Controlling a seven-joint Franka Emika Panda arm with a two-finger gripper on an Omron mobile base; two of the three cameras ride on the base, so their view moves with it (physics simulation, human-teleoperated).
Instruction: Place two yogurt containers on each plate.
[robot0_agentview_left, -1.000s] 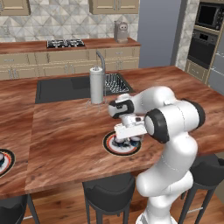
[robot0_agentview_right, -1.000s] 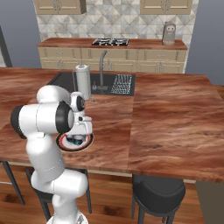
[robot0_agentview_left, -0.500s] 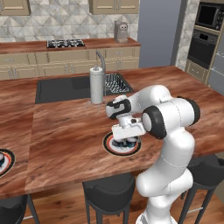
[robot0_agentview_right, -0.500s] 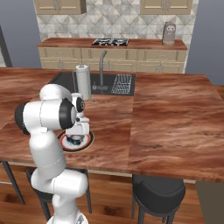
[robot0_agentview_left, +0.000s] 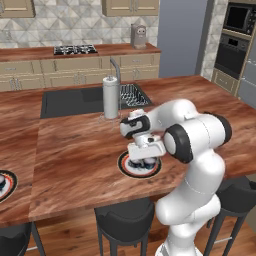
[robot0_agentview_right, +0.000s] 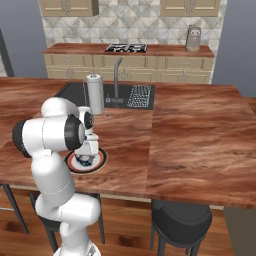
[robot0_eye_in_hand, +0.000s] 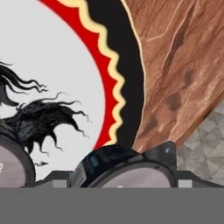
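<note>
Wood island counter (robot0_agentview_left: 75, 160), arm bent low over the near plate.

One yogurt container (robot0_eye_in_hand: 124, 168) sits at the plate's (robot0_agentview_left: 126, 167) edge between the gripper's (robot0_agentview_left: 145, 161) tips, a second container (robot0_eye_in_hand: 13, 164) just beside it on the white centre. Whether the jaws clamp it or stand loose around it I cannot tell. The far plate (robot0_agentview_left: 9, 186) lies well apart at the left counter edge. Since a second ago the hand has sunk slightly toward the plate.

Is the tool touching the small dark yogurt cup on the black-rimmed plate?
Cannot tell: in the hand view the cup sits at the tool, contact hidden.
</note>
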